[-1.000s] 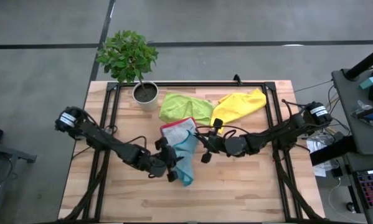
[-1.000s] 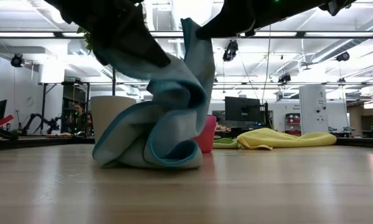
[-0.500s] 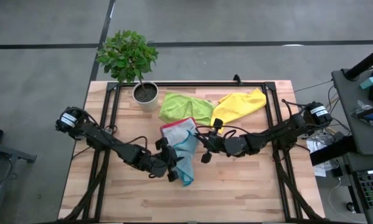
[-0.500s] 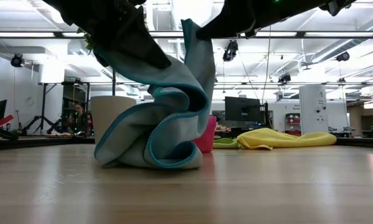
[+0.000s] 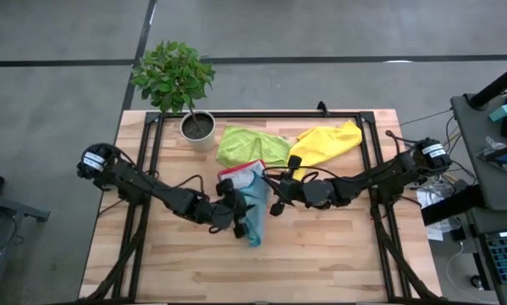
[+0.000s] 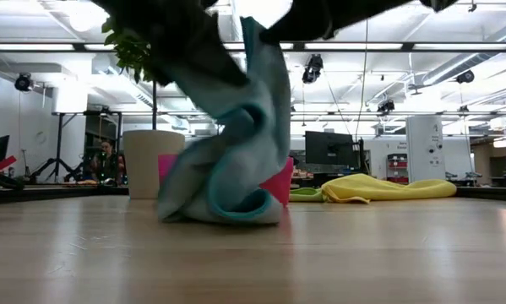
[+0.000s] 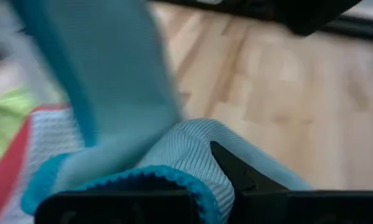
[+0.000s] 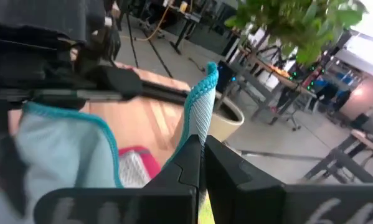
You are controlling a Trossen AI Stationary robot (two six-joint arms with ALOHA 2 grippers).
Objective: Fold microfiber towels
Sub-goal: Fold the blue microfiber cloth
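A light teal-blue microfiber towel hangs bunched between my two grippers at mid-table, its lower folds resting on the wood. My left gripper is shut on its left part. My right gripper is shut on its right part, higher up. A lime green towel and a yellow towel lie crumpled at the table's far side. The pink tray sits just behind the teal towel, partly covered by it. My left gripper pinches the teal towel at a hemmed edge between its two fingers, coming from the table's left and slanting down. The cloth bulges out past the fingers and droops to the table, slack. How many layers it has, I cannot tell. My right gripper pinches the towel's hemmed edge between its two fingers, coming level from the table's right. A narrow strip of cloth sticks out beyond the fingertips. The rest hangs slack below toward the table.
A potted plant stands at the far left, beside the lime green towel. A black frame runs along the table's far edge and sides. Bare wood lies on the near half of the table.
My left gripper has gone slightly toward the table's far edge, carrying its part of the teal towel. The towel's heap on the table has drawn in narrower and shifted right, uncovering part of the pink tray behind it.
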